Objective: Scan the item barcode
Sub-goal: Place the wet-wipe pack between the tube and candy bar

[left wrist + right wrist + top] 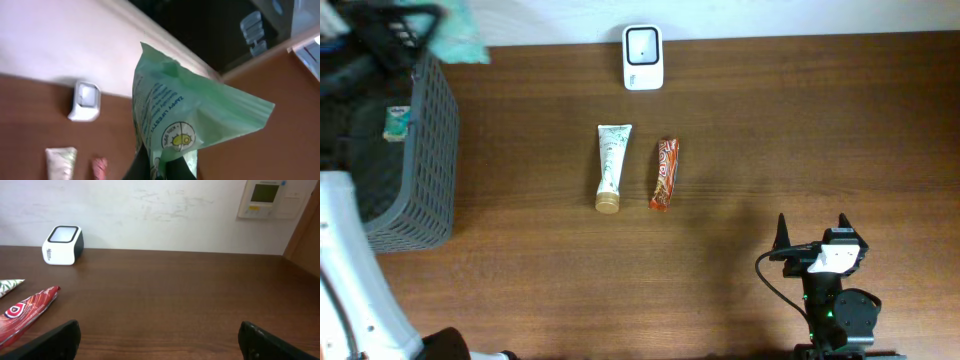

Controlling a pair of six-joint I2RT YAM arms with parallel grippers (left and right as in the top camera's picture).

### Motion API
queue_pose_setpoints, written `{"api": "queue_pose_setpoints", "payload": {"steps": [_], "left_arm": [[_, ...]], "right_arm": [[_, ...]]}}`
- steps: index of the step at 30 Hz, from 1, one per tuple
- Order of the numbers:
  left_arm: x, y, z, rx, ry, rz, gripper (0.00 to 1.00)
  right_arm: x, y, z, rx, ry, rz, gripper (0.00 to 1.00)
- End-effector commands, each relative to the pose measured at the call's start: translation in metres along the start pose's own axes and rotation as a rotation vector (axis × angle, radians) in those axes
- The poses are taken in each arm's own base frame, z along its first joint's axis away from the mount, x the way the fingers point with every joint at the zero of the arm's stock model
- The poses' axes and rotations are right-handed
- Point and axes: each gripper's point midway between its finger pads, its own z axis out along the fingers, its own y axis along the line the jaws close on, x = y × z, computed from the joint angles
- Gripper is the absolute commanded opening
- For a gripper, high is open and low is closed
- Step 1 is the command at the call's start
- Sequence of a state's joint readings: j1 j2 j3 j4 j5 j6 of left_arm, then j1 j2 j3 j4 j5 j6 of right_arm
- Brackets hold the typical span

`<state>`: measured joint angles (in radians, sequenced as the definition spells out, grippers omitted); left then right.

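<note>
Pinching the lower end of a green packet (pixel 200 110), the left jaws are pressed together on it, and the packet stands up out of them with its printed face toward the wrist camera. From overhead I see it lifted near the far left corner of the surface (pixel 770 130), by a grey basket (pixel 435 150) and well apart from the scanner (pixel 643 57) at the middle of the far edge. The right jaws are spread wide and hold nothing, low over the near right part. A tube (pixel 612 168) and a snack bar (pixel 665 173) lie side by side mid-surface, not touching. I judge this the carry step: packet in hand, not yet presented. Next I must bring it across to the scanner and turn its barcode toward the window; I cannot find the barcode from here.
</note>
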<state>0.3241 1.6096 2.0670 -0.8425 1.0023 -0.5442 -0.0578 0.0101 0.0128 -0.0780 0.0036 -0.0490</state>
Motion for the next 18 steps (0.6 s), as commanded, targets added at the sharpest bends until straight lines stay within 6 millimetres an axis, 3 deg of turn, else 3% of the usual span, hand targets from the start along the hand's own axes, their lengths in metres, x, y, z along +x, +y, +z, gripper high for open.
{"api": "queue_pose_setpoints", "payload": {"steps": [1, 3, 6, 8, 10, 14, 18], "left_arm": [[0.034, 0.006, 0.029, -0.208, 0.032, -0.043, 0.04], [0.058, 0.020, 0.049, -0.384, 0.054, -0.025, 0.03], [0.088, 0.015, 0.083, -0.424, 0.126, 0.023, 0.06], [0.117, 0.032, 0.108, -0.545, 0.187, 0.065, 0.05], [0.150, 0.053, 0.136, -0.645, 0.274, 0.099, 0.03], [0.221, 0.082, 0.193, -0.687, 0.476, 0.118, 0.00], [0.298, 0.113, 0.233, -0.741, 0.657, 0.149, 0.08]], "right_arm": [[0.003, 0.000, 0.000, 0.003, 0.005, 0.001, 0.99], [0.003, 0.000, 0.000, 0.003, 0.005, 0.001, 0.99], [0.003, 0.000, 0.000, 0.003, 0.005, 0.001, 0.99], [0.003, 0.000, 0.000, 0.003, 0.005, 0.001, 0.99], [0.003, 0.000, 0.000, 0.003, 0.005, 0.001, 0.99], [0.003, 0.000, 0.000, 0.003, 0.005, 0.001, 0.99], [0.003, 0.000, 0.000, 0.003, 0.005, 0.001, 0.99]]}}
